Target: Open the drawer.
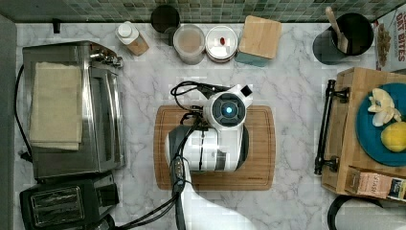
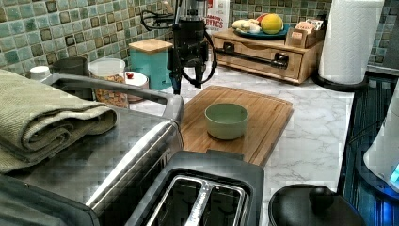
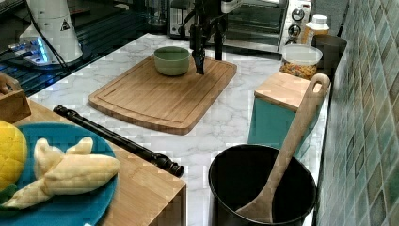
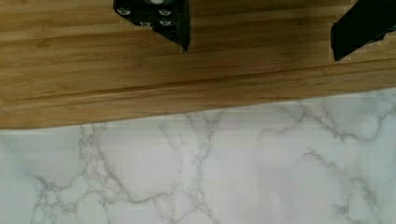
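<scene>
A: Step in hand?
B: Approach, not yet begun. The drawer (image 1: 342, 139) is seen shut at the top view's right, handle (image 1: 324, 127) untouched.
A: Gripper?
B: Gripper (image 2: 188, 77) is held wide apart, nothing gripped, hanging above the cutting board (image 2: 263, 113) near the bowl (image 2: 227, 120), well apart from the drawer.
A: Next?
B: Travel across to the handle is likely needed, fingers closed around the bar, then a straight pull.

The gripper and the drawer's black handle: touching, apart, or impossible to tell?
Apart. In the left view the gripper hangs above the cutting board, with marble counter between it and the handle.
</scene>
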Controlling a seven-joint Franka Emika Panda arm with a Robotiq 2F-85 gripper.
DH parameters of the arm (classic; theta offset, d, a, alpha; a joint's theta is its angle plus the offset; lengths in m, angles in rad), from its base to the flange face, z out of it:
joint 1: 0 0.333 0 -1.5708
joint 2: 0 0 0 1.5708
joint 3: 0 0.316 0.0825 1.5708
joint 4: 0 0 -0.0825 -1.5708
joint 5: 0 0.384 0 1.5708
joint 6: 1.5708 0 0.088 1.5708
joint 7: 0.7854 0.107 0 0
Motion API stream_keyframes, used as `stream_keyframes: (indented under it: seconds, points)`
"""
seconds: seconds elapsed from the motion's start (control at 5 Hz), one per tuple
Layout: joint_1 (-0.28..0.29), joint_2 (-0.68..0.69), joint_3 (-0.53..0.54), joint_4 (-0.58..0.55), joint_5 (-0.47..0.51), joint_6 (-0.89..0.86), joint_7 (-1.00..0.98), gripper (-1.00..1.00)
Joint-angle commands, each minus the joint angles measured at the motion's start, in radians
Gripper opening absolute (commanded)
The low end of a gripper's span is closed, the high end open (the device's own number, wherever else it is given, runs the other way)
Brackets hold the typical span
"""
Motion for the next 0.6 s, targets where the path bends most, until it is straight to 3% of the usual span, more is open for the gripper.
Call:
stream_keyframes:
  seconds: [0.2, 0.6]
  points:
    - [-0.03, -0.041, -0.038, -0.006, 0.03, 0.023, 0.049, 1.0]
    - [-0.026, -0.041, -0.042, -0.006, 0.031, 0.023, 0.048, 1.0]
